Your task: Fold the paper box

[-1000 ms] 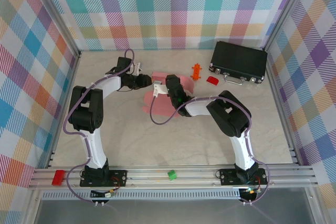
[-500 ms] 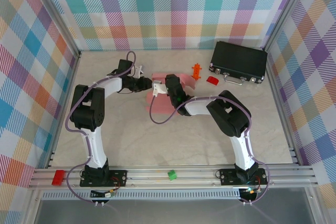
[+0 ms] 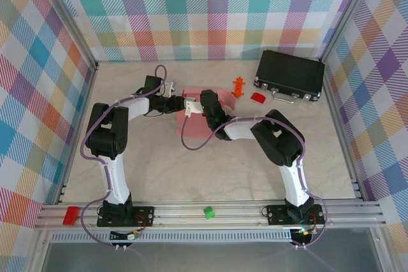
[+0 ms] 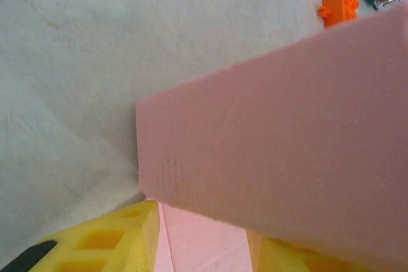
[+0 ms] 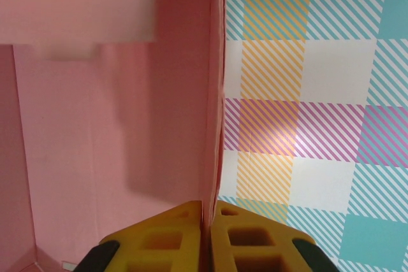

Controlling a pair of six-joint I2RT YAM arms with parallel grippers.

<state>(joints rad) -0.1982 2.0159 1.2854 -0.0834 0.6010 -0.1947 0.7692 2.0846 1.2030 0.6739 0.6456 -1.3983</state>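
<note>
Tabletop (image 3: 159, 170) pale, with black case (image 3: 290, 76) at far right. Mid-table, salmon paper box (image 3: 196, 128) between both arms (one wall raised). Pinched tight on that wall's edge: right gripper (image 5: 209, 211). Astride pink card, fingers apart: left gripper (image 4: 203, 224), clamped or loose, cannot tell. Near the case, red block (image 3: 257, 97).

The paper box (image 3: 196, 130) is plain salmon-pink, the case (image 3: 290, 74) black, the walls (image 3: 210, 11) pastel plaid, the counter (image 3: 191, 176) mottled cream.

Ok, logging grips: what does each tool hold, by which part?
Right tool: the paper box, pinched at a panel's edge. Left tool: box between its fingers, grip unclear.
</note>
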